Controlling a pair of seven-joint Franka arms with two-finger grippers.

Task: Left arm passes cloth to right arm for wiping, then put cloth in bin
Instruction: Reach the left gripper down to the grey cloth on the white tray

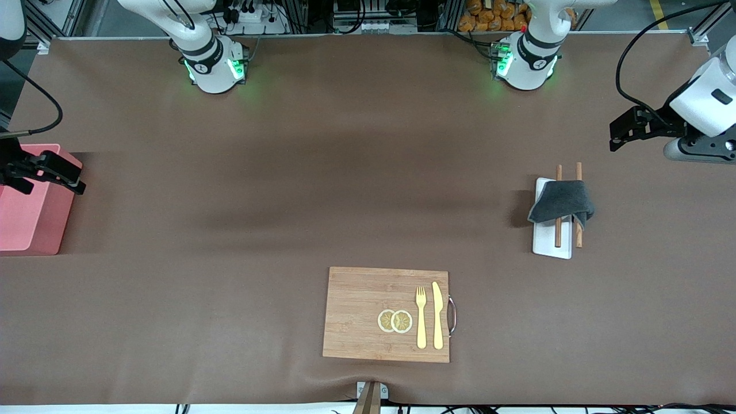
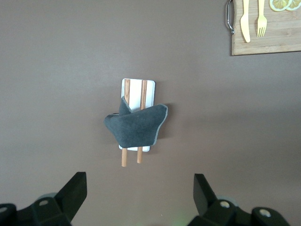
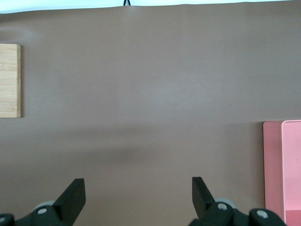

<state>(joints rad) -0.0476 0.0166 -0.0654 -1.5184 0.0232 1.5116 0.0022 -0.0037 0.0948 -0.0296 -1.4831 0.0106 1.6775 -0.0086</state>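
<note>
The dark grey cloth (image 1: pixel 562 202) (image 2: pixel 136 126) lies crumpled over two wooden sticks (image 1: pixel 558 230) on a white tray (image 1: pixel 552 244) (image 2: pixel 127 89), toward the left arm's end of the table. My left gripper (image 1: pixel 622 129) (image 2: pixel 139 181) hangs open over bare table beside the tray, apart from the cloth, with nothing between its fingers. The pink-red bin (image 1: pixel 29 218) (image 3: pixel 282 165) stands at the right arm's end. My right gripper (image 1: pixel 72 175) (image 3: pixel 138 181) hovers open and empty over bare table, inward of the bin.
A wooden cutting board (image 1: pixel 362 316) (image 2: pixel 268 42) (image 3: pixel 9 80) lies near the front camera's table edge. It carries two lemon slices (image 1: pixel 395 321), a yellow fork (image 1: pixel 421 316) and a yellow knife (image 1: pixel 438 315). Brown table (image 1: pixel 287 201) spreads between bin and tray.
</note>
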